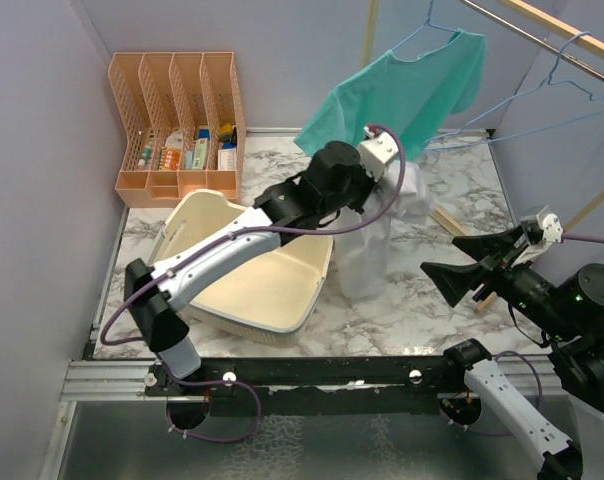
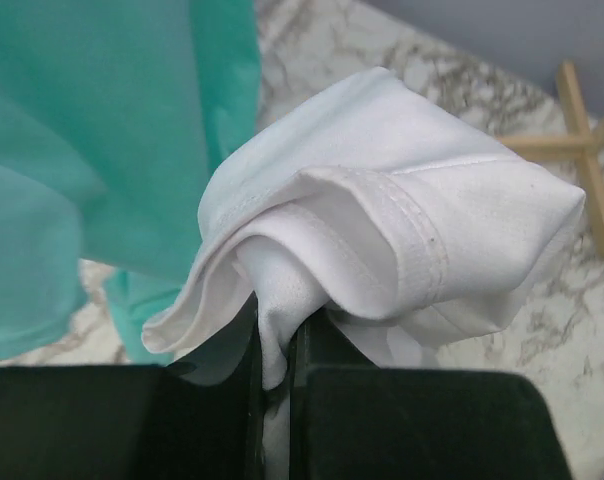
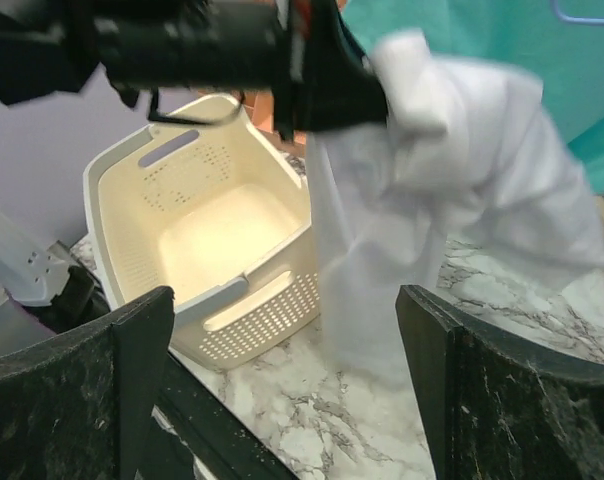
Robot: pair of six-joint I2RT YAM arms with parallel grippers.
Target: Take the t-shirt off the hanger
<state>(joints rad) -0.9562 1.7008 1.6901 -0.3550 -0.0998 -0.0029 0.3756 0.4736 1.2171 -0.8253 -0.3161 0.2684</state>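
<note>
I see left gripper (image 2: 272,345) clamped on the bunched white t-shirt (image 2: 412,230) | right gripper (image 3: 282,335) wide apart, holding nothing | green t-shirt (image 1: 412,90) hangs behind | cream basket (image 3: 132,200) just beside

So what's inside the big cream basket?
I see just the basket's bare cream floor and holey walls. From above, the left arm crosses over it, and its near wall hides a strip of floor, so I can't tell what's there.
</note>
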